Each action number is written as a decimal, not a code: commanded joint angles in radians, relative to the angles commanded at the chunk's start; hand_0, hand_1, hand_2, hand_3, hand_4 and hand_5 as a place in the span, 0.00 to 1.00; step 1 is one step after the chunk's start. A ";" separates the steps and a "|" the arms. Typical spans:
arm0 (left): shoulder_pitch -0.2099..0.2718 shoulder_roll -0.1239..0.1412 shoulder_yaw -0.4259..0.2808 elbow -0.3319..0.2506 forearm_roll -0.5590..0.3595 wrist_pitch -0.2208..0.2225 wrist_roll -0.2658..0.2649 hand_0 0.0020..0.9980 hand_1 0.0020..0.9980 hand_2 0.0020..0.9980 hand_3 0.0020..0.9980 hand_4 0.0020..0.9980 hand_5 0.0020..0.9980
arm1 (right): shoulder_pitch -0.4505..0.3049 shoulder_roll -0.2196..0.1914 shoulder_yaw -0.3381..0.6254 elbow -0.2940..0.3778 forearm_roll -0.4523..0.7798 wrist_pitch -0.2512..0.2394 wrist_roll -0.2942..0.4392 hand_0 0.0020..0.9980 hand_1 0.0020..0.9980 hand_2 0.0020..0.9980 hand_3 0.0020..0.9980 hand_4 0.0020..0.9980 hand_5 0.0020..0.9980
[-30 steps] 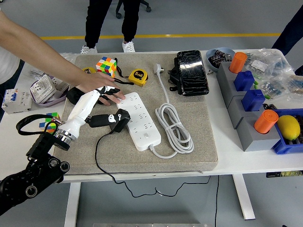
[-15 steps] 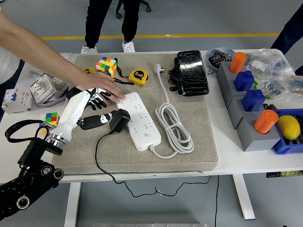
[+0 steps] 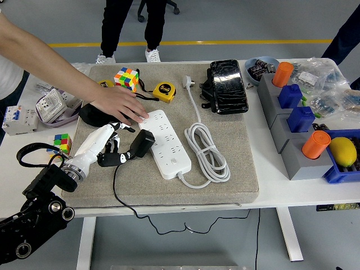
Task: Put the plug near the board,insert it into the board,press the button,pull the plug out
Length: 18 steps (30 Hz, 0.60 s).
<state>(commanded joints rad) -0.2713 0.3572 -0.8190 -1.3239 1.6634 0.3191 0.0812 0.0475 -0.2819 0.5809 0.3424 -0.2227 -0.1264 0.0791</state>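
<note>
A white power strip (image 3: 166,144) lies on the grey mat (image 3: 236,169), its round button (image 3: 181,162) at the near end. A black plug (image 3: 143,144) with a thin black cable is plugged into the strip's left side. My left hand (image 3: 125,153), white with black fingers, comes in from the lower left and has a finger at the plug's left side, not gripping it. A person's hand (image 3: 119,105) reaches in from the upper left and presses flat on the strip's far end. My right hand is out of view.
A coiled white cord (image 3: 207,152) lies right of the strip. A Rubik's cube (image 3: 126,79), a yellow tape measure (image 3: 163,91) and a black pouch (image 3: 228,85) sit at the back. Grey blocks (image 3: 292,140) with orange and blue pegs stand at the right.
My left hand has dropped lower and drawn back toward me without holding the plug. The plug stays plugged into the strip. The person's hand has not moved.
</note>
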 joint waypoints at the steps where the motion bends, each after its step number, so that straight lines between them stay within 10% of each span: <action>1: 0.000 0.000 0.001 -0.001 0.000 -0.002 0.003 0.06 0.06 0.14 0.77 0.78 0.00 | 0.000 0.000 -0.001 0.000 0.000 0.000 0.000 0.57 0.64 0.61 0.54 0.93 0.48; 18: -0.007 0.001 0.012 -0.015 -0.013 -0.049 0.025 0.05 0.07 0.14 0.75 0.79 0.00 | 0.001 -0.002 -0.001 0.001 -0.001 0.000 0.000 0.57 0.64 0.61 0.54 0.93 0.48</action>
<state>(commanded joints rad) -0.2787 0.3577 -0.8075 -1.3385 1.6501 0.2706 0.1060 0.0485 -0.2834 0.5798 0.3432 -0.2234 -0.1266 0.0792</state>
